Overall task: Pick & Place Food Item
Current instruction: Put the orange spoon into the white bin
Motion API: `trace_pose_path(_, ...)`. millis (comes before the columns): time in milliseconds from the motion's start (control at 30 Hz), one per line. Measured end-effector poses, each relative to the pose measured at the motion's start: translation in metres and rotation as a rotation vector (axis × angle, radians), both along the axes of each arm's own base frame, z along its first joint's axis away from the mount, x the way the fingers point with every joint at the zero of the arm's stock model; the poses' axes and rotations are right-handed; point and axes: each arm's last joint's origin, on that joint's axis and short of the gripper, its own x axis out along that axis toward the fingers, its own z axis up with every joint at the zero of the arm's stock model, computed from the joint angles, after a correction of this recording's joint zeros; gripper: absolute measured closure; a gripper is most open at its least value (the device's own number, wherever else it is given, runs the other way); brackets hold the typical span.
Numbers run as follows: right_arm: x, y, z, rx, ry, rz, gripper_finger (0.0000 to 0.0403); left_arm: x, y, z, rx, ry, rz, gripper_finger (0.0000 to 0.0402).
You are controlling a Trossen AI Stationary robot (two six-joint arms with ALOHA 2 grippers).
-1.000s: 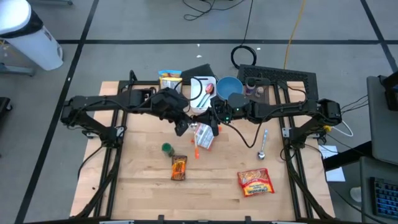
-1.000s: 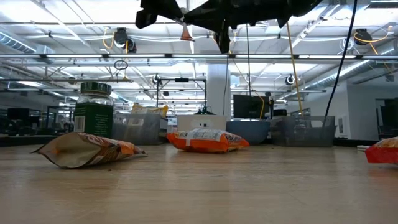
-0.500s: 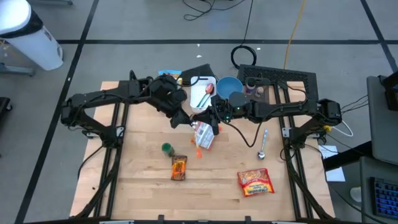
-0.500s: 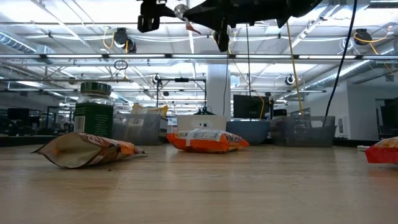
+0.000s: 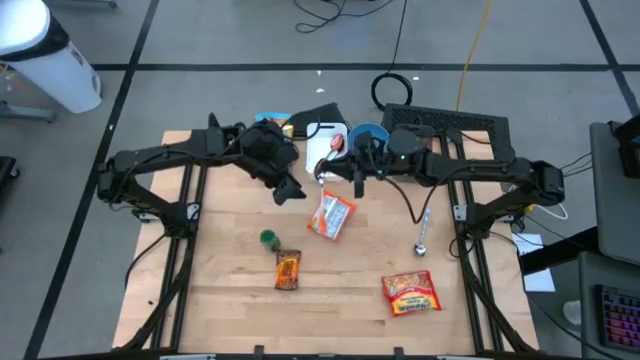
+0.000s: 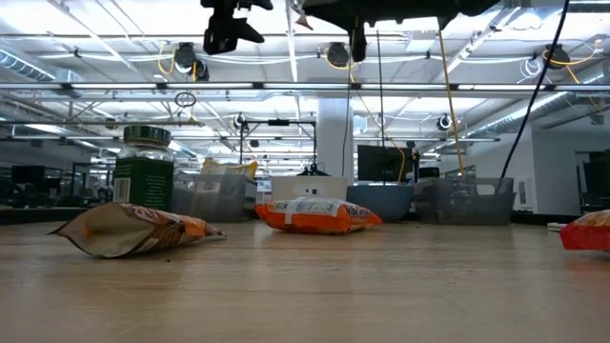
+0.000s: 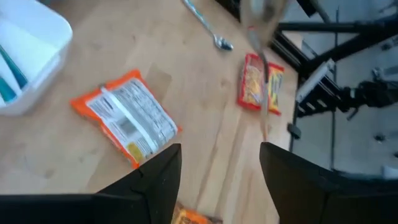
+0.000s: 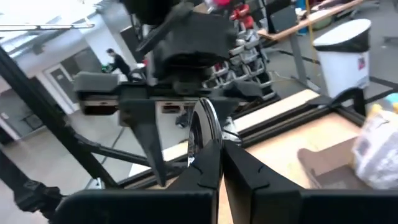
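Left end effector [image 5: 293, 191]: You have it raised above the worktop [image 5: 220, 290], over the back half and left of centre. Your left wrist view shows its two dark fingers [image 7: 155, 182] standing apart with nothing between them.
Right end effector [image 5: 340, 168]: You will find it raised beside the left one, near the back middle of the worktop. Its fingers are pressed together on a thin pale item [image 8: 202, 127]; you cannot tell what that item is.
Food item, orange packet [image 5: 332, 213]: It lies flat on the worktop just in front of both end effectors, touched by neither. Your left wrist view shows its white printed panel facing up [image 7: 127, 118].
Green-lidded jar [image 5: 268, 238]: It stands upright, left of the orange packet and nearer the front.
Small brown-orange packet [image 5: 288, 269]: It lies just in front of the jar.
Red and yellow packet [image 5: 411, 292]: It lies at the front right, well apart from the rest.
Spoon [image 5: 424, 232]: It lies on the right side, bowl end toward the front.
White container [image 5: 320, 140]: It sits at the back edge, behind the end effectors.
Blue bowl [image 5: 365, 135]: It sits just right of the white container, partly hidden by the right arm.
Yellow bag [image 5: 270, 122]: It sits at the back edge, left of the white container.
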Motion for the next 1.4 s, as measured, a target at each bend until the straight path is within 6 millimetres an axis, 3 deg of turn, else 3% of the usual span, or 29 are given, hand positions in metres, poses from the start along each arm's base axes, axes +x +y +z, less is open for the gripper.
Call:
trace_pose_path(467, -0.010, -0.009, 0.013, -0.027, -0.061, -0.152, 0.0403, 0.016, -0.010, 0.016, 0.118, -0.188, 0.109, 0.0174)
trace_pose_path(1400, -0.011, -0.011, 0.021, -0.043, -0.138, -0.228, 0.0403, 0.038, -0.018, -0.010, 0.123, -0.097, 0.107, 0.0177)
